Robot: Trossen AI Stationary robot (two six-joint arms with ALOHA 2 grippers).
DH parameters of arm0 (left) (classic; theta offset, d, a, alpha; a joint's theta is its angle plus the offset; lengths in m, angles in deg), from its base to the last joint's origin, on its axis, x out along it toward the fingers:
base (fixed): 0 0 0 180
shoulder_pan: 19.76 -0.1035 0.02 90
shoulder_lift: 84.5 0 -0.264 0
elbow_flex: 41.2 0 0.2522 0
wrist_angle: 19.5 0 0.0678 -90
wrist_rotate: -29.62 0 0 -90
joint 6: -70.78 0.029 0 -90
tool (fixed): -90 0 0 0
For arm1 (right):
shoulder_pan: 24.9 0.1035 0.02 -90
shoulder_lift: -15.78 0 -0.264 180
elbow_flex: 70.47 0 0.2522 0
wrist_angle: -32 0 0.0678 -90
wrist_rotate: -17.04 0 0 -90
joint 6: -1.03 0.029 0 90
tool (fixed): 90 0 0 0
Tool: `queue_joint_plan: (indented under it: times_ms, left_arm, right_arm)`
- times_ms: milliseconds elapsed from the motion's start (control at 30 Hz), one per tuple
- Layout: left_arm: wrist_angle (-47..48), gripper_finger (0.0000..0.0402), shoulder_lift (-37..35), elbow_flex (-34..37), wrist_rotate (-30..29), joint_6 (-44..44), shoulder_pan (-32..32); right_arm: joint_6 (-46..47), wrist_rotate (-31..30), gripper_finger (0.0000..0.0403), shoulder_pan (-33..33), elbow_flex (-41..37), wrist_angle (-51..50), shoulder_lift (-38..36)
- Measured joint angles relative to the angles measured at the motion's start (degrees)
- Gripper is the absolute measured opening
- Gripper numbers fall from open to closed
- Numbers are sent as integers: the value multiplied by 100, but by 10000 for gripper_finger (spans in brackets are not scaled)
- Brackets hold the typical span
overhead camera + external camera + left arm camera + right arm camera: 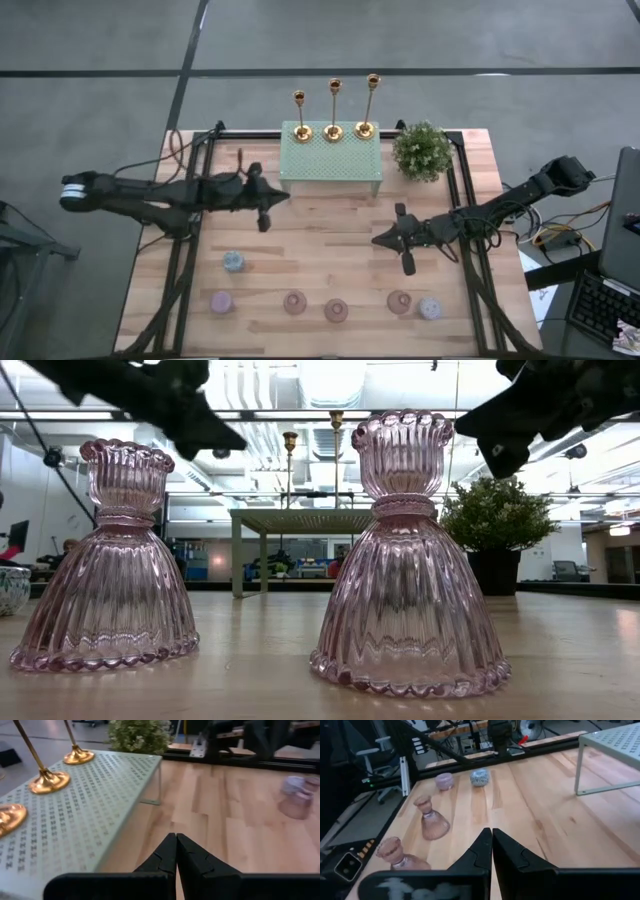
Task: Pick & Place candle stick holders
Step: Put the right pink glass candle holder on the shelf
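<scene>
1. On the perforated green stand [330, 160], at its far edge, we see three gold candle stick holders [333, 130] upright in a row.
2. We find the left gripper [265, 222] and the right gripper [408, 266] both closed tight and empty, above the wooden table [320, 250].

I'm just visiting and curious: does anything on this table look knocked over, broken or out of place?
Nothing stands out. The three gold candle stick holders stand upright in a row on the green shelf, the potted plant beside it is upright, and the small glass holders sit along the table's front.
</scene>
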Motion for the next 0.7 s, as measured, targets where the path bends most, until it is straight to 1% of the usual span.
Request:
queue_joint_plan:
  times_ms: [167,233,333,500,567,700]
  left_arm:
    - [-331,14,-588,611,-3,-3,426]
    - [-429,14,-775,811,4,1,590]
    - [-423,14,-1045,1056,1,1,732]
    - [-421,14,-1605,1500,0,-126,790]
    - [-415,14,-1827,1660,2,-134,790]
    - [-379,14,-2290,1868,14,-141,790]
  right_arm:
    - [-73,783,8,1,125,-59,0]
    - [-73,938,8,5,250,-202,0]
    - [-143,960,8,50,493,-665,0]
    - [-64,960,8,106,1002,-1899,0]
    - [-53,956,8,145,1128,-2130,0]
    - [-39,982,8,219,1152,-2206,0]
